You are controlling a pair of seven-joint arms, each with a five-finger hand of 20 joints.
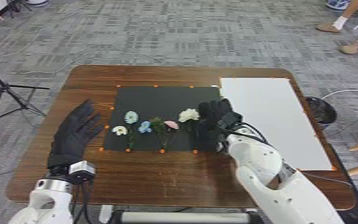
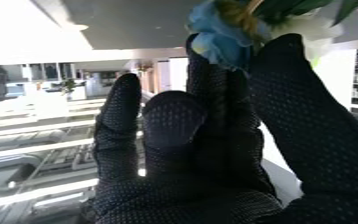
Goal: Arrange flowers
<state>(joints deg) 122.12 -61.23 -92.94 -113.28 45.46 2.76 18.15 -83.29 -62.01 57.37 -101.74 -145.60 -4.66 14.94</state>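
Note:
In the head view my right hand [image 1: 213,118] is at the black mat's [image 1: 158,98] right side, beside a white flower [image 1: 189,115]; its fingers are curled. Left of that flower lie a pink flower [image 1: 171,124], a blue flower [image 1: 145,127], a pale blue flower [image 1: 131,117] and a white daisy [image 1: 119,130], stems toward the robot. My left hand [image 1: 74,135] rests open, left of the mat. In the right wrist view my right hand [image 2: 189,175] holds a blue flower at its fingertips; beyond its fingertips is a white one [image 2: 307,31].
A white board [image 1: 269,120] lies on the brown table [image 1: 149,175], right of the mat. Small orange markers line the mat and board edges. A black tripod [image 1: 11,92] stands on the floor at the left, and a dark round object [image 1: 322,111] is beyond the table's right edge.

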